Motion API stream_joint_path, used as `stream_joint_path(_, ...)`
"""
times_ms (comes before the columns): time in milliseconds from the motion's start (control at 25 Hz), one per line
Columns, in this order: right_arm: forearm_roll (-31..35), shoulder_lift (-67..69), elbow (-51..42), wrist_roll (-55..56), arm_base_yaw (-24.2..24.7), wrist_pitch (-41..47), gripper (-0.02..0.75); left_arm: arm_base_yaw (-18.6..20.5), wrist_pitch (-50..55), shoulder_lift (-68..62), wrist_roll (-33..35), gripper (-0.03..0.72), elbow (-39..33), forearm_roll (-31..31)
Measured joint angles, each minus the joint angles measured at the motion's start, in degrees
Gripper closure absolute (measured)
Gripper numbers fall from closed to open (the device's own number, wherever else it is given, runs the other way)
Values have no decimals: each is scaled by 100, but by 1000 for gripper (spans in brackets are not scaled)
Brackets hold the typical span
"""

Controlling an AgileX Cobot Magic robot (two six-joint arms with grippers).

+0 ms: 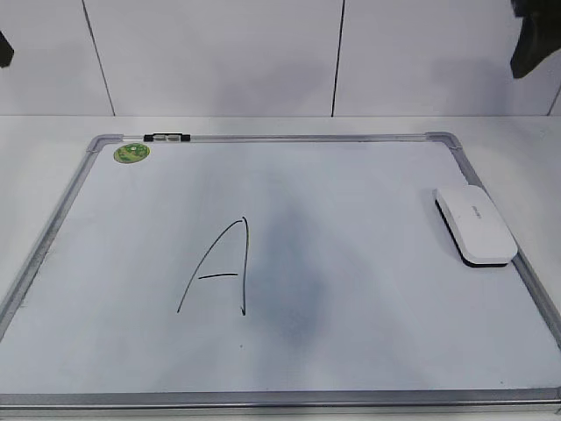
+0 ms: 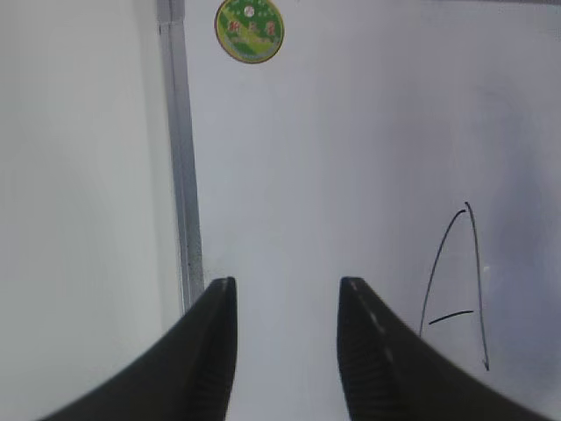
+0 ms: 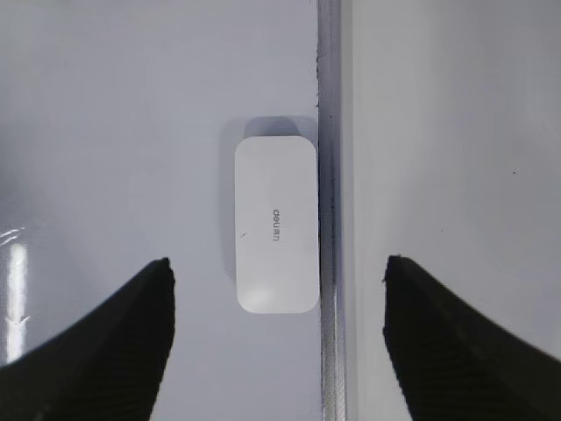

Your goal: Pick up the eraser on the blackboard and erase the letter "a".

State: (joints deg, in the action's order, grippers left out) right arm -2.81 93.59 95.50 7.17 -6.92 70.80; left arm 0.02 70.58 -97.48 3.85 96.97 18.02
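Observation:
The white eraser (image 1: 476, 221) lies flat on the blackboard (image 1: 368, 202), a white board with a grey frame, against its right frame edge. In the right wrist view the eraser (image 3: 276, 224) lies beside the frame (image 3: 329, 105), and my right gripper (image 3: 277, 260) hangs open high above it, holding nothing. My left gripper (image 2: 287, 282) is open and empty above the board's left part (image 2: 333, 158). No small lowercase "a" shows. Only a tall capital "A" (image 1: 223, 267) is drawn left of centre; it also shows in the left wrist view (image 2: 460, 281).
A round green sticker (image 1: 131, 153) sits at the board's far left corner, also in the left wrist view (image 2: 250, 29). A small black-and-white clip (image 1: 166, 138) is on the far frame. A grey shadow or reflection lies right of the "A". White table surrounds the board.

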Motion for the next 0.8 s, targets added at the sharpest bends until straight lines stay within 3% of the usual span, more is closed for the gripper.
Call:
stream_joint_path(320,120,-1000,0,0,0,89,162,-25,74,925,-19,440,0,115)
stream_joint_path(560,550,-1597,-11,0,0,120,163,-319,134,1566,-33,443,0,-5)
stream_joint_path(800,680,-2531,-811,0,0,120,166,-356,168,2579,-106,445,-22,-323)
